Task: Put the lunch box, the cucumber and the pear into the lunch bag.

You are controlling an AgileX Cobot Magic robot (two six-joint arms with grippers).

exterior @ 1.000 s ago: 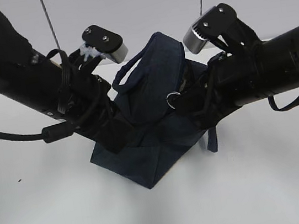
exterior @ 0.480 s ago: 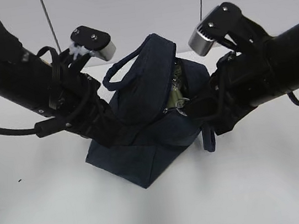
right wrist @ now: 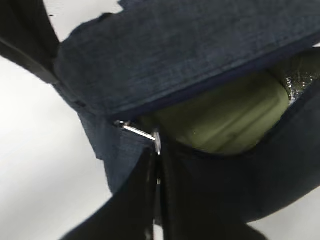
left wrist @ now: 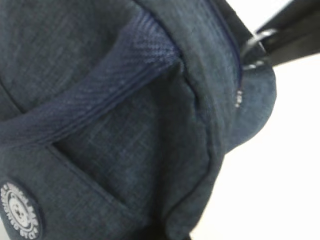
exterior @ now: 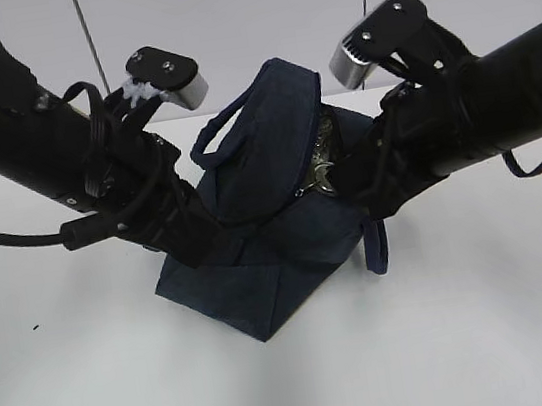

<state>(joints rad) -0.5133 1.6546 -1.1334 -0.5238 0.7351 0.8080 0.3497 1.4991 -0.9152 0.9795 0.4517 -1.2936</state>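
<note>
On the white table (exterior: pixel 491 334), the lunch bag (exterior: pixel 272 213) sits central. At its left flank, the left gripper (exterior: pixel 212 247) is buried (finger state indeterminate). At its right, the right gripper (right wrist: pixel 156 150) pinches the ring pull (right wrist: pixel 142 134); the lunch box (right wrist: pixel 230 117) lies inside.

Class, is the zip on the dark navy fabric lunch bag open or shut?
Partly open. The dark navy fabric lunch bag gapes, showing the pale sage-green lunch box lid inside, with the silver ring pull at the gap's end.

The navy bag (exterior: pixel 282 211) sits slumped on the white surface (exterior: pixel 296 381), zip part open, showing the box's (right wrist: pixel 235 117) sage-green lid inside.
</note>
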